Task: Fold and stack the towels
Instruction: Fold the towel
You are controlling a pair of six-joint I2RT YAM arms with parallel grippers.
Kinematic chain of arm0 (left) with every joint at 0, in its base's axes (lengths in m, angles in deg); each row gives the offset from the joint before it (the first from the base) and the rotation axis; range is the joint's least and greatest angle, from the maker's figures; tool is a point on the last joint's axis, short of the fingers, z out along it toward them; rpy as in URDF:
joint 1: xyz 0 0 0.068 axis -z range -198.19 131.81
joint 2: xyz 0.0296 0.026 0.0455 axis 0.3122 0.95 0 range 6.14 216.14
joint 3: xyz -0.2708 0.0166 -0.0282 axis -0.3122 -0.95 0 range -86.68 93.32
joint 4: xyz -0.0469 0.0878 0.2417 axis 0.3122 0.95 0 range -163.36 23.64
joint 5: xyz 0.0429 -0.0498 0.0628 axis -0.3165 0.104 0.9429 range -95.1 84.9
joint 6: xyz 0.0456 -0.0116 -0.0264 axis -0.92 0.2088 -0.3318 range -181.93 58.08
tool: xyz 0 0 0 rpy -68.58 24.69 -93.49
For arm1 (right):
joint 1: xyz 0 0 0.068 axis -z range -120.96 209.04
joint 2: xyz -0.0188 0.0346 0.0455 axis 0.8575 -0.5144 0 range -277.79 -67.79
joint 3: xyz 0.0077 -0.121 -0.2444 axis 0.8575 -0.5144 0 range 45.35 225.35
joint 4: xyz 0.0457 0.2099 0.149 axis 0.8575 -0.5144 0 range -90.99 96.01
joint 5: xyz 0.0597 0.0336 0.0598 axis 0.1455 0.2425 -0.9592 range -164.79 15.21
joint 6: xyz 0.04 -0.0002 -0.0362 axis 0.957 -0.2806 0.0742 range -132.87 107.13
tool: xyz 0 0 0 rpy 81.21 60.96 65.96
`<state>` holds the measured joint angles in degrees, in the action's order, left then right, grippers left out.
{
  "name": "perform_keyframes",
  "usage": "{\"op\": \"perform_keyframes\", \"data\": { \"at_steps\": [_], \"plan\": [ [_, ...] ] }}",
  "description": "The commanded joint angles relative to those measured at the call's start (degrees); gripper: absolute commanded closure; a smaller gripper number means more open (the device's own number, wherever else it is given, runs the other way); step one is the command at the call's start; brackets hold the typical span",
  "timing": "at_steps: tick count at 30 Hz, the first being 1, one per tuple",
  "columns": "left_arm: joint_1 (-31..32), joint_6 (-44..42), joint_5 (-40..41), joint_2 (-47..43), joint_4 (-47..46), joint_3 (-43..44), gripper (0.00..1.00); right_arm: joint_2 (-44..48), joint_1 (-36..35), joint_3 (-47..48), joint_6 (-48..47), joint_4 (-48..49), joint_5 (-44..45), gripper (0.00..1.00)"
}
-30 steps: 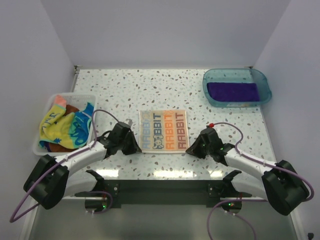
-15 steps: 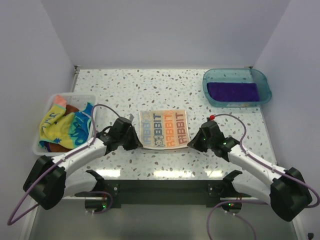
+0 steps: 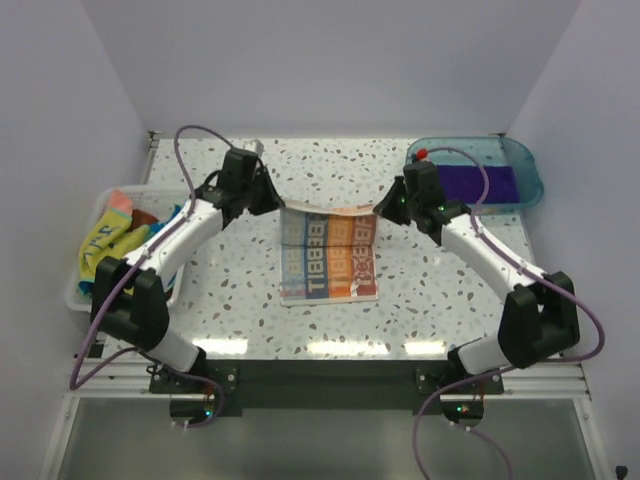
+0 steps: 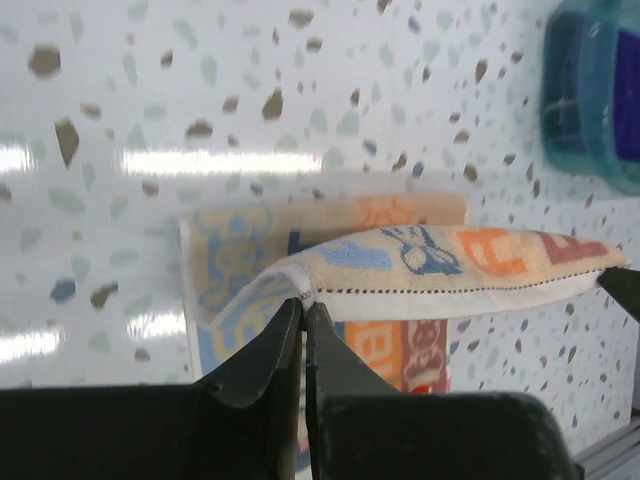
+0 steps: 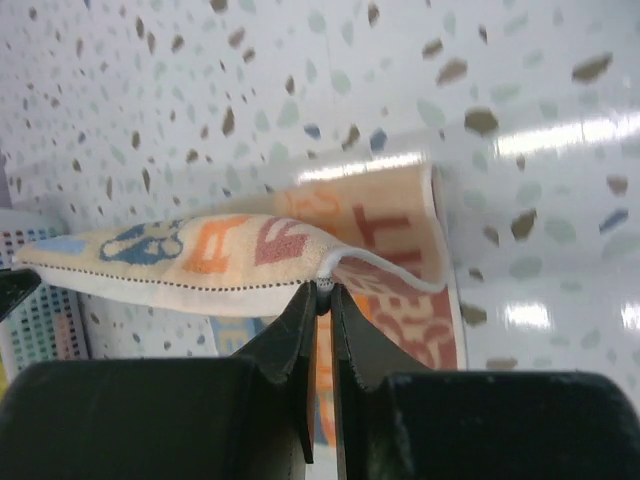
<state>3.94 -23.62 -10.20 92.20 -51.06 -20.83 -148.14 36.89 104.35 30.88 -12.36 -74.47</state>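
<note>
Speckled tabletop, corners of RABBIT towel aloft, pinched in left jaws and right jaws.

**What we cannot see in full**

From above, we lose the fingertips of the left tool and the right tool under their own wrists, and the lifted edge of the white RABBIT towel covers part of its lower layer. The right arm and its cable hide the left end of the teal tray and part of the purple towel. The left arm covers one side of the white basket, where the pink towel and the brown towel show only as slivers. In each wrist view, the picture's edge cuts the other tool down to a dark tip.
</note>
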Motion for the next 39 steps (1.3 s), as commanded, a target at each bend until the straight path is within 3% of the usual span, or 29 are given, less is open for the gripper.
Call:
{"op": "perform_keyframes", "data": {
  "at_steps": [1,7,12,21,30,39],
  "plan": [
    [-2.6,-5.7,-1.0,6.5,-1.0,13.6,1.0,-7.7,2.1,10.3,-5.9,4.7,-0.1,1.0],
    [-5.8,-8.2,-3.0,21.9,1.5,34.0,1.0,-23.1,5.4,29.6,-10.1,6.2,-3.6,1.0],
    [-7.3,-8.1,-4.6,25.3,0.6,36.2,1.0,-27.9,6.4,37.3,-10.7,5.1,-8.2,1.0],
    [-7.5,-5.5,-8.2,17.5,-0.8,20.3,1.0,-21.0,6.4,26.1,-9.8,1.9,-12.0,1.0],
    [-7.2,-4.6,-11.4,1.9,-2.6,-3.1,1.0,-9.4,6.4,10.4,-11.0,-5.4,-13.0,1.0],
    [-2.8,-2.2,-12.0,-11.6,-3.1,-20.2,1.0,2.0,5.9,-6.1,-10.3,-6.0,-19.3,1.0]
  ]
}}
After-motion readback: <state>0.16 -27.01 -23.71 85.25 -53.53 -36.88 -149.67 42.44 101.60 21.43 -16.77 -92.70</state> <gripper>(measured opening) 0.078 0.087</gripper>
